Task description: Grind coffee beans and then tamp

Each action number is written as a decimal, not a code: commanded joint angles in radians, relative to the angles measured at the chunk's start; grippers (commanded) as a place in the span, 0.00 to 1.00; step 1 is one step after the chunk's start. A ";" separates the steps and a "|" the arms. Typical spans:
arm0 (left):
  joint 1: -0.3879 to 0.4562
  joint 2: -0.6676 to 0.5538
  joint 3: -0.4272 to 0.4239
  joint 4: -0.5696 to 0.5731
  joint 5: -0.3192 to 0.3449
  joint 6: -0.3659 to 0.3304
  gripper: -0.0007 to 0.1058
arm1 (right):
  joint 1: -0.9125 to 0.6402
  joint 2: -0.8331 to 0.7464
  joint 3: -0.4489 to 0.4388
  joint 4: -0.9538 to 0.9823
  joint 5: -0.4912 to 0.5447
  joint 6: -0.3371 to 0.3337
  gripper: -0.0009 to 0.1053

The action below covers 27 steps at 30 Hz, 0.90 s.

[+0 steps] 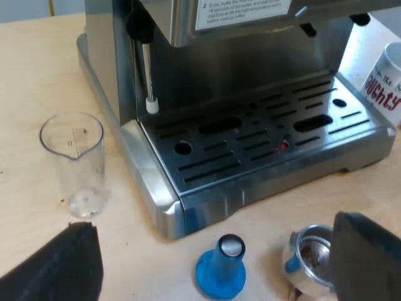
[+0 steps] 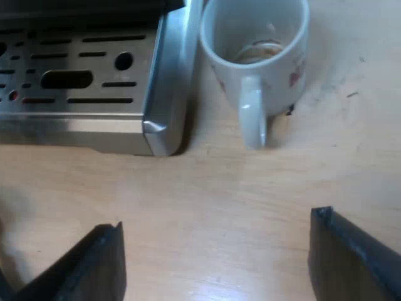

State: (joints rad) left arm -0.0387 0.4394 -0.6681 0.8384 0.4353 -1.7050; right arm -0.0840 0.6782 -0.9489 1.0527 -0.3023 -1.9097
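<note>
The espresso machine [image 1: 250,81] stands on a wooden table, its slotted drip tray [image 1: 263,144] towards me. A blue tamper [image 1: 222,268] stands upright on the table just before the tray's edge. Beside it lies the metal holder [image 1: 311,258] with dark grounds in its basket, partly hidden by one of my left fingers [image 1: 366,257]. My left gripper [image 1: 213,276] is open, its fingers spread wide to either side of the tamper, above the table. My right gripper [image 2: 216,263] is open over bare wood, short of a white mug [image 2: 257,56] that stands by the tray's corner [image 2: 164,128].
An empty clear measuring glass [image 1: 74,164] stands on the table beside the machine's corner. The steam wand [image 1: 148,75] hangs down over the tray. A white mug with red lettering [image 1: 387,84] sits at the tray's other side.
</note>
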 commanded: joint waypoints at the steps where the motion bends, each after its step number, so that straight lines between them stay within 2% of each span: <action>1: -0.001 -0.019 -0.009 0.024 -0.021 0.006 0.74 | -0.005 -0.050 -0.011 0.008 -0.021 -0.024 0.60; 6: -0.001 -0.074 -0.009 0.025 -0.021 0.012 0.74 | -0.005 -0.171 -0.011 0.034 -0.021 -0.060 0.60; 16: -0.001 -0.257 0.056 0.025 -0.021 0.012 0.74 | -0.005 -0.408 -0.011 0.036 -0.016 -0.058 0.60; 24: -0.001 -0.452 0.092 0.027 -0.021 0.012 0.74 | -0.005 -0.564 0.040 0.036 -0.016 -0.039 0.60; 27: -0.001 -0.494 0.092 0.066 -0.057 0.012 0.74 | -0.005 -0.624 0.067 0.036 -0.016 -0.039 0.60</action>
State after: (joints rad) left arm -0.0387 -0.0083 -0.5792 0.8869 0.4092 -1.6915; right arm -0.0846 0.0821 -0.8862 1.0962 -0.3111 -1.9459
